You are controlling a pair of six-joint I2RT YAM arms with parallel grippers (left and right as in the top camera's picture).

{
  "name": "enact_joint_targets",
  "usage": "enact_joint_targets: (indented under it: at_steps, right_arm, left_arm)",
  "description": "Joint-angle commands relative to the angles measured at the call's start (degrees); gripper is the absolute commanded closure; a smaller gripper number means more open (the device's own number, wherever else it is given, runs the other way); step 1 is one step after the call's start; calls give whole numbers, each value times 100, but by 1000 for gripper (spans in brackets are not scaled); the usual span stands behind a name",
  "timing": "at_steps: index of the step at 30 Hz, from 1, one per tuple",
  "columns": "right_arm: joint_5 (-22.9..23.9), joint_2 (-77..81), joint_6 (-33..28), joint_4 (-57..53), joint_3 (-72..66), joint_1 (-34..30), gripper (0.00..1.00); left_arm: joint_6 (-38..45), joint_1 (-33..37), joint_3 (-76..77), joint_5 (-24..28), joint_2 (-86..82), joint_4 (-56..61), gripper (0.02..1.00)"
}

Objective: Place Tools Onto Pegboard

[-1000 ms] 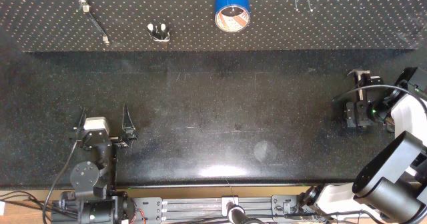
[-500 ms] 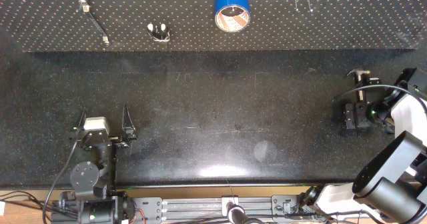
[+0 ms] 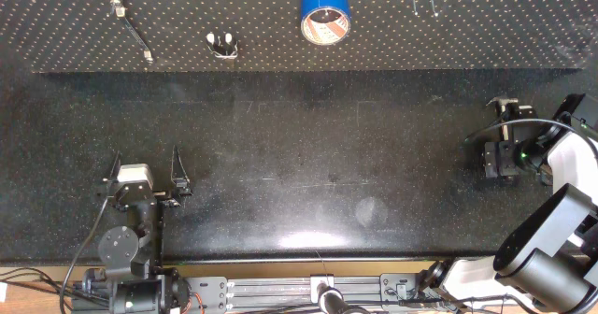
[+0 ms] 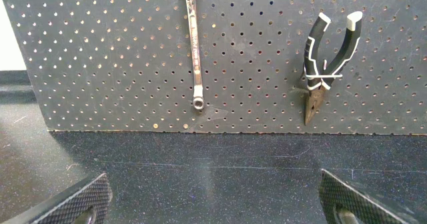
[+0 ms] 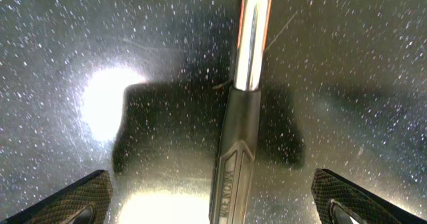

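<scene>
Little has changed over the last second: the right end effector [image 5: 213, 199] has crept only slightly along the hammer [image 5: 241, 97] toward its head, and the hammer itself has not shifted on the counter [image 3: 308, 155]. The end effector's fingers stand apart, one on each side of the hammer's grip, which runs straight between them with the bright shaft leading on ahead. Nothing is clamped yet, so this looks like the last alignment before a grasp; closing and lifting are not yet done. The left end effector [image 4: 213, 201] has not moved. Its fingers are also apart and hold nothing, and straight ahead of it stands the pegboard [image 4: 100, 64], with a wrench [image 4: 194, 51] and pliers [image 4: 325, 64] already hung. Farther along the board, between the two end effectors, a roll of tape [image 3: 325, 17] hangs as before. By this reckoning the hammer is the one tool left, with a long carry from the right end effector to the board.
</scene>
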Motion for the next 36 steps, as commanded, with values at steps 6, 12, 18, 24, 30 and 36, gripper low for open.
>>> enact_joint_targets:
  at_steps: [6, 12, 18, 24, 30, 36]
  right_arm:
    - [-221, 229, 81, 170, 7, -35, 25]
    - [-262, 229, 63, 280, 7, -35, 25]
    - [-262, 232, 68, 282, 7, -35, 20]
    - [-262, 232, 85, 293, 7, -35, 303]
    - [-260, 232, 87, 291, 7, -35, 467]
    - [-260, 232, 87, 289, 7, -35, 595]
  left_arm:
    - [-11, 22, -4, 63, -52, -50, 23]
    - [-11, 22, -4, 63, -52, -50, 23]
    - [-11, 22, -4, 63, -52, -50, 20]
    - [-11, 22, -4, 63, -52, -50, 23]
    - [-11, 22, -4, 63, -52, -50, 23]
    - [-11, 22, -4, 63, -52, -50, 23]
